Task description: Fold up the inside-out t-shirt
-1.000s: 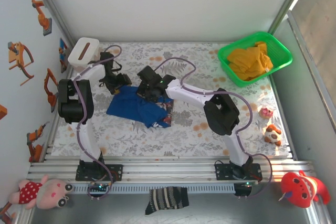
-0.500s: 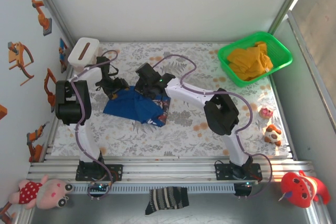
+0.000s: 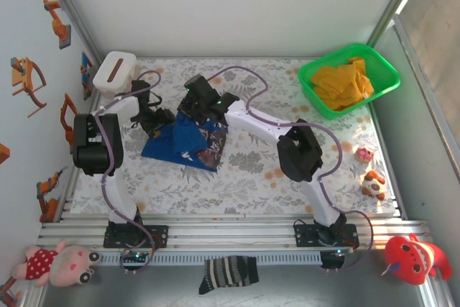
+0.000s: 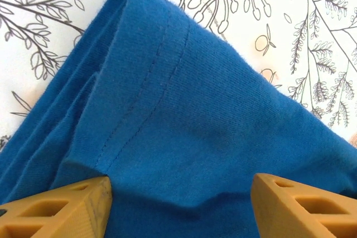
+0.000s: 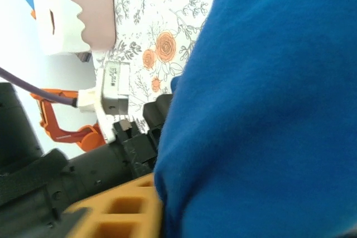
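Right gripper [image 3: 203,103] has pulled inside-out t-shirt [image 3: 185,140] back-left, cloth now bunched narrower, left of table [image 3: 180,185] centre (fold partly made). Its jaws: cannot tell, cloth covers. Left gripper [image 4: 178,193] fingers apart over hem.

One royal-blue short-sleeved cloth t-shirt [image 3: 185,141] lies on the one flower-patterned bench [image 3: 215,186]. One green plastic basket [image 3: 316,98] stands there too; the yellow-orange cloths [image 3: 345,84] heaped in it are too bunched to count. One white box with a slot in its top [image 3: 115,72]. Two white-and-black robot arms: the left arm [image 3: 97,145] and the right arm [image 3: 298,152]. Four toys: a pink plush doll [image 3: 57,260], a red plush figure [image 3: 415,257], a brown-and-white plush puppy [image 3: 372,185] and a small pink-and-white toy [image 3: 365,154]. One black-and-white striped knitted piece [image 3: 228,273].
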You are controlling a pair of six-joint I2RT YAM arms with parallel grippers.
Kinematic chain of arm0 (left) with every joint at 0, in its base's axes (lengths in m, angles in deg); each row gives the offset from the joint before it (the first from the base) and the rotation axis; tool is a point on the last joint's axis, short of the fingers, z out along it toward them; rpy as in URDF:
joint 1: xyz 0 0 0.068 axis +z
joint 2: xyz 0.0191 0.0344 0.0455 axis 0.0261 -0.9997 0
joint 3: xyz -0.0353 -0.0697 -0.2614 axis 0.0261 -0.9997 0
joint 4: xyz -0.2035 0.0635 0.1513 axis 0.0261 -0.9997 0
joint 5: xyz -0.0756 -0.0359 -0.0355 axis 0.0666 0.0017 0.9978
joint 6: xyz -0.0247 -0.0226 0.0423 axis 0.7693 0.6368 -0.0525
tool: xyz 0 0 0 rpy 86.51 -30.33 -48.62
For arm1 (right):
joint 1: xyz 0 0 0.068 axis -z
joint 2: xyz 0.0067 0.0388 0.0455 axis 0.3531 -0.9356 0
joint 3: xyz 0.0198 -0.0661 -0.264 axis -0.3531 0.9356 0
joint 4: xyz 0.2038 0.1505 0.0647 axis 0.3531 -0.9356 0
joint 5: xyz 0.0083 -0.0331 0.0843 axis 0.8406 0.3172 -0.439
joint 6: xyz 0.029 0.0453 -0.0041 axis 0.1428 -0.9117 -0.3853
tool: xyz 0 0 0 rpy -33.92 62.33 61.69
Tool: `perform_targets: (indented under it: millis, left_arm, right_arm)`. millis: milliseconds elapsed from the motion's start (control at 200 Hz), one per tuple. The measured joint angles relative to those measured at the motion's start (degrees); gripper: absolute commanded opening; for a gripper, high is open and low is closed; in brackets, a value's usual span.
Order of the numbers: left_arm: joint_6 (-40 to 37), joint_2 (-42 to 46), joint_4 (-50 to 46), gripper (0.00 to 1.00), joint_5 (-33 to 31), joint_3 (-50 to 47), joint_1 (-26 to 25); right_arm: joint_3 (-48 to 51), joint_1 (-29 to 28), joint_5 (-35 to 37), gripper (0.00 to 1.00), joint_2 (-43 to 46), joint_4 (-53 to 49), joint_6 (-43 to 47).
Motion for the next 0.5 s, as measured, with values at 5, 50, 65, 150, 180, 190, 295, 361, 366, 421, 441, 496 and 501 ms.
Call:
perform_targets:
  millis: [5, 50, 65, 150, 180, 190, 295, 361, 366, 421, 441, 496, 501]
  left_arm:
    - [0.00, 0.00, -0.09, 0.67, 0.00, 0.02, 0.00]
    - [-0.02, -0.22, -1.11, 0.67, -0.20, 0.76, 0.13]
    - [-0.02, -0.35, -1.64, 0.67, -0.31, 1.11, 0.22]
    - [-0.09, -1.55, -4.85, 0.68, -0.90, 4.74, 1.05]
    - [-0.13, -1.97, -5.86, 0.68, -1.05, 6.40, 1.57]
    - [-0.15, -2.12, -6.14, 0.68, -1.25, 7.06, 1.86]
    - [-0.33, -3.10, -8.48, 0.68, -1.51, 14.01, 5.22]
    - [-0.50, -3.10, -9.27, 0.69, -1.46, 17.57, 7.58]
    - [-0.55, -3.08, -9.31, 0.69, -1.46, 17.97, 7.87]
    - [-0.72, -2.86, -9.60, 0.69, -1.49, 20.04, 9.55]
    - [-0.85, -2.62, -9.73, 0.69, -1.49, 20.59, 10.23]
    - [-1.14, -1.53, -10.05, 0.69, -1.53, 20.90, 11.37]
    - [-1.16, -1.38, -10.14, 0.69, -1.55, 20.85, 11.47]
  right_arm:
    - [-0.04, 0.00, -0.09, 0.51, -0.11, 0.02, 0.02]
    - [-0.83, 0.00, -1.25, 0.73, -1.77, 0.26, 0.37]
    - [-1.22, 0.00, -1.68, 0.74, -2.40, 0.26, 0.31]
    - [-2.99, -0.02, -4.37, 0.77, -5.35, -0.07, 1.99]
    - [-3.26, -0.07, -5.27, 0.78, -5.90, -0.28, 2.64]
    - [-3.32, -0.07, -5.62, 0.78, -5.99, -0.39, 2.97]
    - [-3.85, -0.17, -8.76, 0.78, -5.92, -1.29, 6.21]
    - [-3.96, -0.24, -10.38, 0.77, -4.81, -1.70, 8.59]
    - [-3.96, -0.24, -10.43, 0.77, -4.68, -1.77, 8.79]
    - [-3.91, -0.24, -11.10, 0.76, -2.78, -3.23, 11.02]
    - [-3.43, -0.20, -11.19, 0.76, -1.73, -3.34, 11.82]
    - [-0.52, 0.07, -11.41, 0.75, 2.58, -3.72, 13.73]
    - [-0.20, 0.09, -11.39, 0.75, 2.95, -3.67, 13.84]
